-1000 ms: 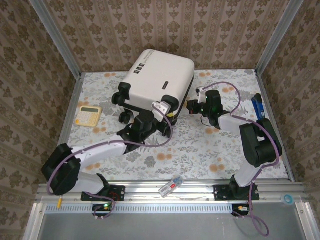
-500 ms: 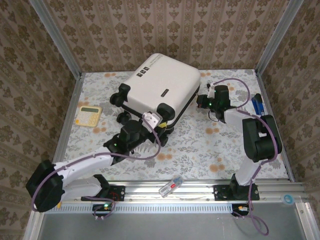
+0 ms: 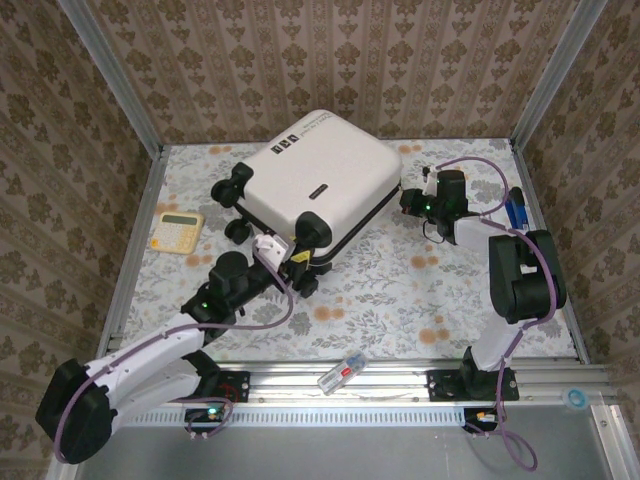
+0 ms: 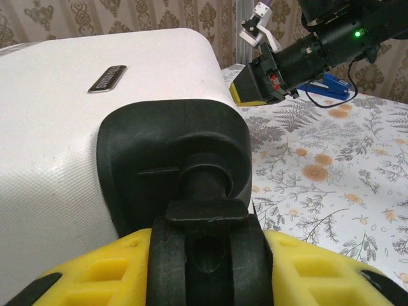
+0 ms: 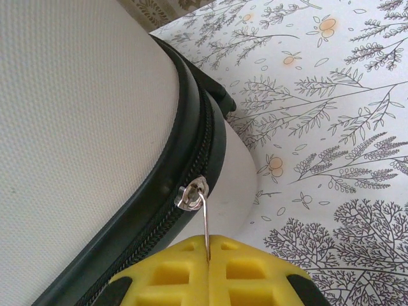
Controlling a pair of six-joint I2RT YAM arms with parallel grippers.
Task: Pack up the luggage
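**Top external view.** The luggage (image 3: 322, 182) lay flat and closed on the far middle of the table (image 3: 400, 295). Its white shell faced up, and it was turned at an angle with its wheels toward the near left. The left gripper (image 3: 297, 262) was at the near corner of the case, on a caster wheel (image 3: 303, 272). The right gripper (image 3: 407, 200) was against the case's right corner. A cream calculator (image 3: 177, 230) lay to the left, well apart from the case. A blue object (image 3: 515, 210) lay near the table's right edge; its kind could not be determined.

**Left wrist view.** The yellow fingers (image 4: 95, 277) stood on either side of the black caster wheel (image 4: 210, 248), both touching its flanks, so the tool was clamped on the wheel. Above the wheel, the black wheel housing (image 4: 172, 146) sat on the white shell. A small dark nameplate (image 4: 107, 78) was fixed to the shell further up. Beyond the far corner, the right gripper (image 4: 255, 86) met the edge of the case.

**Right wrist view.** The yellow fingers (image 5: 185, 271) were pressed together, pinching a thin metal zipper pull (image 5: 205, 223). The pull ran straight up to the slider (image 5: 190, 192) on the black zipper band (image 5: 191, 121). White textured shell lay to the left of the band, and the floral table surface lay to the right.
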